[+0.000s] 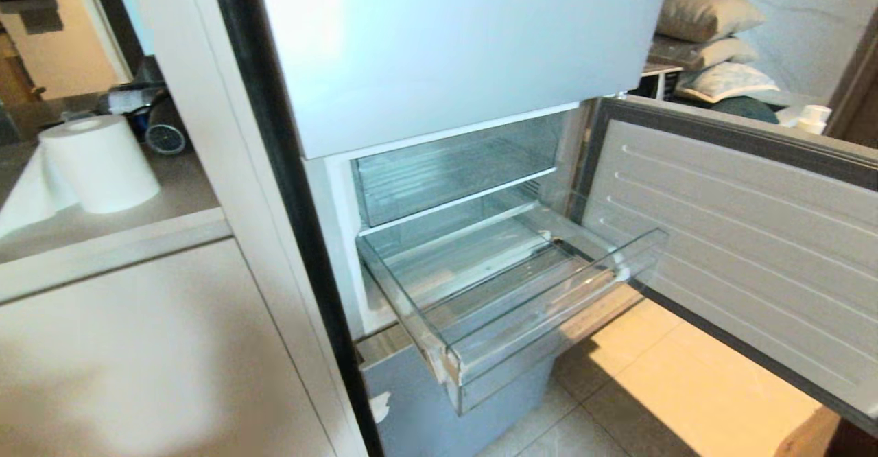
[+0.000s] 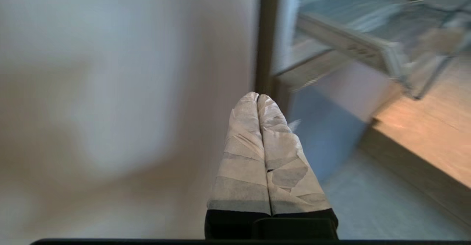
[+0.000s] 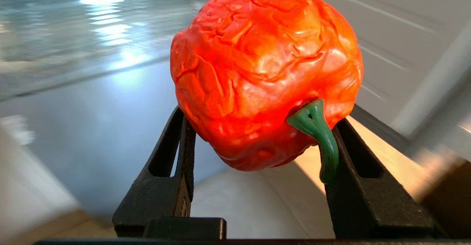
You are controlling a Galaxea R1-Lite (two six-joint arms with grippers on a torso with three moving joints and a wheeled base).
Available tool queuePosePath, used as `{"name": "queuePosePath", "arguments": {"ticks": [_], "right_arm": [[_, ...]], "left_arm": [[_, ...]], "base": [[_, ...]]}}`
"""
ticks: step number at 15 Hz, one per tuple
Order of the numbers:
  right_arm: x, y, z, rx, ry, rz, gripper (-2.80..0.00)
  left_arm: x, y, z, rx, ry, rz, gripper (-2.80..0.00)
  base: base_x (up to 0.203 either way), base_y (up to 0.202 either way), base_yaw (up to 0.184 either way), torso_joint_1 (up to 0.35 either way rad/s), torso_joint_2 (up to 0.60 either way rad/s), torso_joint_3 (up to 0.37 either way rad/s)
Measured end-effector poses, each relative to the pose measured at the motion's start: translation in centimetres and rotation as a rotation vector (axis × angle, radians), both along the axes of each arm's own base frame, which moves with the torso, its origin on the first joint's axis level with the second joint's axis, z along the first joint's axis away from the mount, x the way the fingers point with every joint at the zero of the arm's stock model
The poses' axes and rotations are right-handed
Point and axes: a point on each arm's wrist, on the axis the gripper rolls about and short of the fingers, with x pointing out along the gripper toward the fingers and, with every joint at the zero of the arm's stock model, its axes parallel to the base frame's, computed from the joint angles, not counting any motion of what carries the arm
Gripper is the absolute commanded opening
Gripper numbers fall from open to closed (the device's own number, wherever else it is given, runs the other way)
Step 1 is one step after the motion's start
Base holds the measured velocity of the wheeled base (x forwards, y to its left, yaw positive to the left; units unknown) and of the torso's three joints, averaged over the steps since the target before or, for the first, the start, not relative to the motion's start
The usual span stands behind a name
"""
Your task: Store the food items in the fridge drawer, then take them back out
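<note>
Right gripper [image 3: 257, 142] pinches a wrinkled orange-red pepper-like lump with a green stem [image 3: 265, 72] across its lower flanks. It looks light, soft and glossy, so a mid-body hold seems safest.

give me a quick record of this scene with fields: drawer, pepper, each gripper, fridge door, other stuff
drawer: clear fridge drawer pulled out, nothing seen inside
upper bin: shorter clear bin pushed in above it
pepper: wrinkled orange-red pepper with green stem, held outside the drawer
right gripper: right gripper, jaws closed on the pepper, out of the head view
left gripper: left gripper, jaws shut, empty, near the fridge's lower front
fridge door: lower door swung open to the right
other: paper towel roll on the counter, pillows behind
</note>
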Motion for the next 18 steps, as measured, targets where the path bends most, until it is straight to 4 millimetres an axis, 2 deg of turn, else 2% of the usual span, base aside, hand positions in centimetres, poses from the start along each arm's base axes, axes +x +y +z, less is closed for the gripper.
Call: {"name": "queuePosePath", "arguments": {"ticks": [4, 18], "right_arm": [[0.0, 0.01, 0.0, -0.017, 0.0, 0.004, -2.8], [0.0, 0.0, 0.02, -0.004, -0.002, 0.001, -2.8]], "left_arm": [[0.0, 0.0, 0.0, 0.0, 0.0, 0.0, -2.8], [0.0, 0.0, 0.0, -0.001, 0.0, 0.0, -2.8]], "base": [[0.0, 0.008, -0.142, 0.002, 0.0, 0.002], [0.0, 0.0, 0.0, 0.0, 0.0, 0.0]]}}
